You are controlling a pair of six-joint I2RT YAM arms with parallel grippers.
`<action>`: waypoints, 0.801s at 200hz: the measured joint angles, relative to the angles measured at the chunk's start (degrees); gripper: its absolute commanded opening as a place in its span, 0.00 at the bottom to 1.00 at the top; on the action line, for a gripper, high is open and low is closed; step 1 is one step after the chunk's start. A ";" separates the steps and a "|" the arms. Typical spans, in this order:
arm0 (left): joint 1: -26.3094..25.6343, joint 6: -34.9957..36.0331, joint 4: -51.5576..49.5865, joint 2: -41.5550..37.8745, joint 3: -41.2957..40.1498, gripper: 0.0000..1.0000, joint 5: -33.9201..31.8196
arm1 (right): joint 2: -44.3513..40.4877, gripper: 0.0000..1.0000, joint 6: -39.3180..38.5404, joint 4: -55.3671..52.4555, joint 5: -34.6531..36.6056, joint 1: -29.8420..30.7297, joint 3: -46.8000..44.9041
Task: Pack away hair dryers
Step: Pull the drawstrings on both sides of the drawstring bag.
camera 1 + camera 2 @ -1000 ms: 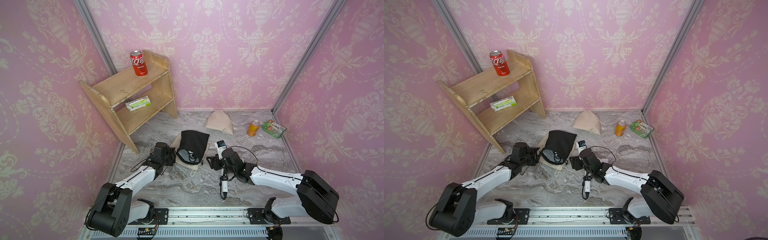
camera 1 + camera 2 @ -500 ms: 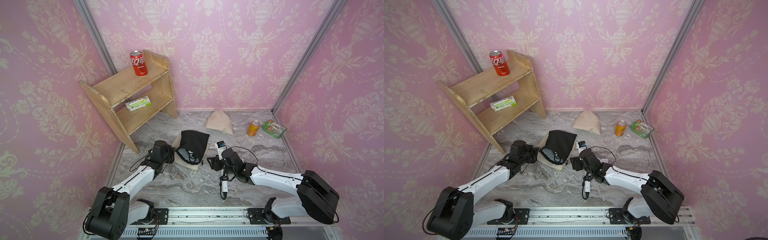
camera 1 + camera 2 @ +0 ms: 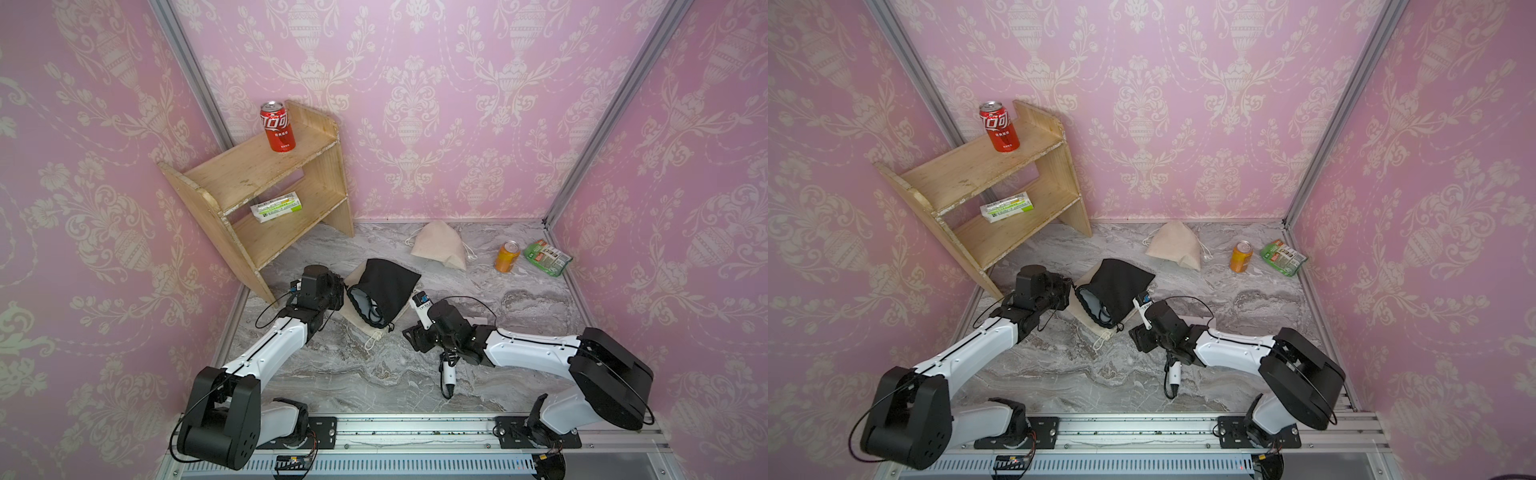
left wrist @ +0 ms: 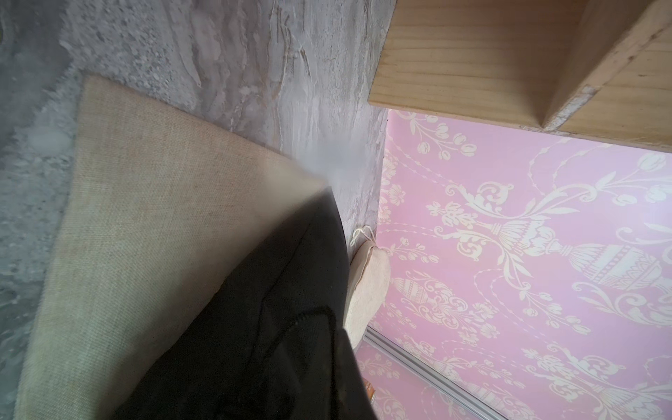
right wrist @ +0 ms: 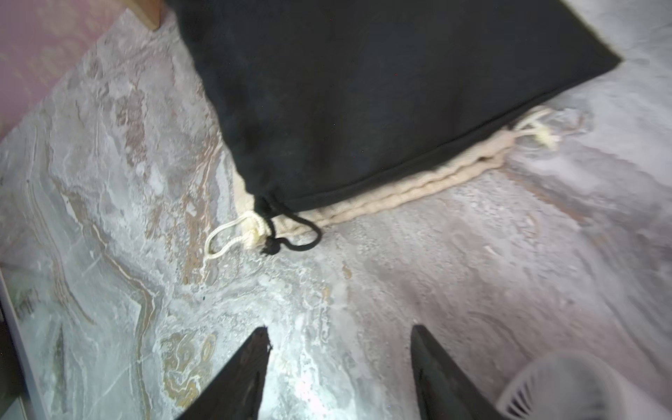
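White Chinese Coca-Cola script on red can (image 3: 277, 126) atop wooden shelf (image 3: 249, 166), other print unreadable

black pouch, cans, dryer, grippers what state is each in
black pouch: mouth open
red can: upright
orange can: upright
white hair dryer: lying loose, not bagged
left gripper: shut on black pouch rim
right gripper: open, empty

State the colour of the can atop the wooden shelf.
The can is red with white lettering, clearest in a top view.
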 measured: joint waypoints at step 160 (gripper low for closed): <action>0.04 1.05 0.15 0.02 0.00 0.00 -0.11 | 13.64 0.55 -8.55 3.48 2.25 2.32 10.01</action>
